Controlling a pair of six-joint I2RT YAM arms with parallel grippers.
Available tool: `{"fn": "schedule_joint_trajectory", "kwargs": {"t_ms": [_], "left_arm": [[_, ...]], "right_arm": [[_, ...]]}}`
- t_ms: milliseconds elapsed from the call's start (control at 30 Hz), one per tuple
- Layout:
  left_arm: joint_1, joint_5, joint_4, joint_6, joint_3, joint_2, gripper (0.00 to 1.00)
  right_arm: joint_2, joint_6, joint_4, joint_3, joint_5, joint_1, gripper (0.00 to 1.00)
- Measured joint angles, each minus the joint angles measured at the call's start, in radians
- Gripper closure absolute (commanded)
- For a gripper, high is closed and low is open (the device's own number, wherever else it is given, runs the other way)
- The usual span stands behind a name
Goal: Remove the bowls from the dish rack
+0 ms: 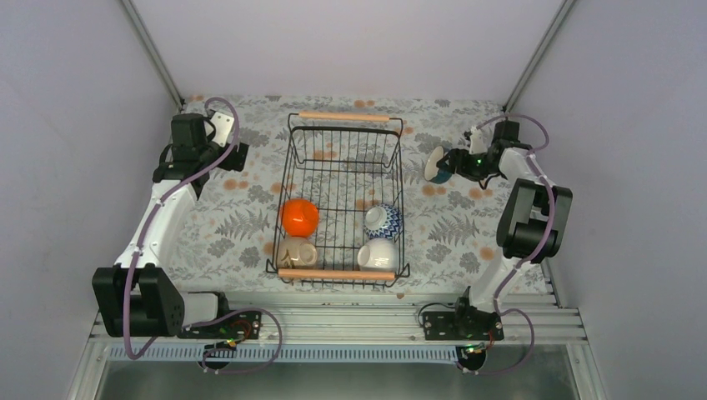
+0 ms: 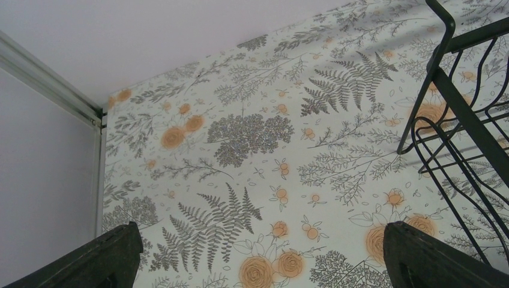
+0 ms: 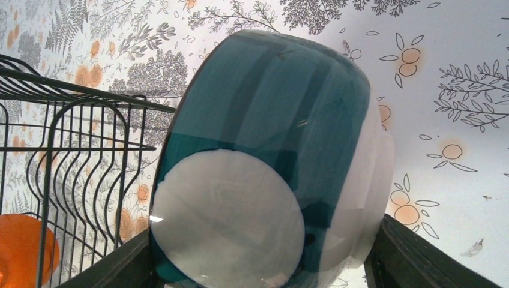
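Observation:
The black wire dish rack (image 1: 289,179) with two wooden bar handles stands mid-table. In its near half lie an orange bowl (image 1: 299,217), a beige bowl (image 1: 297,252), a blue-and-white patterned bowl (image 1: 383,222) and a white bowl (image 1: 378,255). To the right of the rack, above the table, my right gripper (image 1: 457,163) is shut on the teal bowl (image 1: 437,165). The right wrist view shows the teal bowl (image 3: 270,108) filling the space between both fingers, with the rack (image 3: 72,120) and orange bowl (image 3: 21,249) at its left. My left gripper (image 2: 262,234) is open and holds nothing, over the table left of the rack's (image 2: 456,114) far corner.
A floral cloth (image 1: 233,233) covers the table. Grey walls with metal corner posts (image 1: 154,50) close in the back and sides. An aluminium rail (image 1: 333,321) with both arm bases runs along the near edge.

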Motion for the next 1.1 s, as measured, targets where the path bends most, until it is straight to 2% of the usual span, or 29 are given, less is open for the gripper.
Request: {"fn": "schedule_joint_trajectory", "kwargs": {"t_ms": [267,400,533,667,867,967,1067,1100], "left_arm": [[0.000,0.000,0.003,0.000,0.000,0.000,0.00],[0.000,0.000,0.003,0.000,0.000,0.000,0.00],[0.000,0.002,0.003,0.000,0.000,0.000,0.00],[0.000,0.009,0.003,0.000,0.000,0.000,0.00],[0.000,0.023,0.003,0.000,0.000,0.000,0.00],[0.000,0.035,0.003,0.000,0.000,0.000,0.00],[0.000,0.044,0.004,0.000,0.000,0.000,0.00],[0.000,0.045,0.004,0.000,0.000,0.000,0.00]], "right_arm": [[0.047,-0.004,0.032,0.000,0.000,-0.002,0.59],[0.049,-0.005,0.042,0.000,-0.001,-0.002,0.49],[0.049,-0.008,0.046,-0.003,0.002,-0.008,0.34],[0.034,-0.011,0.068,-0.018,0.035,-0.008,0.28],[-0.033,-0.016,0.068,-0.045,0.175,-0.019,0.17],[-0.053,-0.021,0.071,-0.045,0.216,-0.022,0.18],[-0.060,-0.024,0.072,-0.045,0.233,-0.027,0.32],[-0.060,-0.025,0.073,-0.045,0.237,-0.030,0.31]]}}
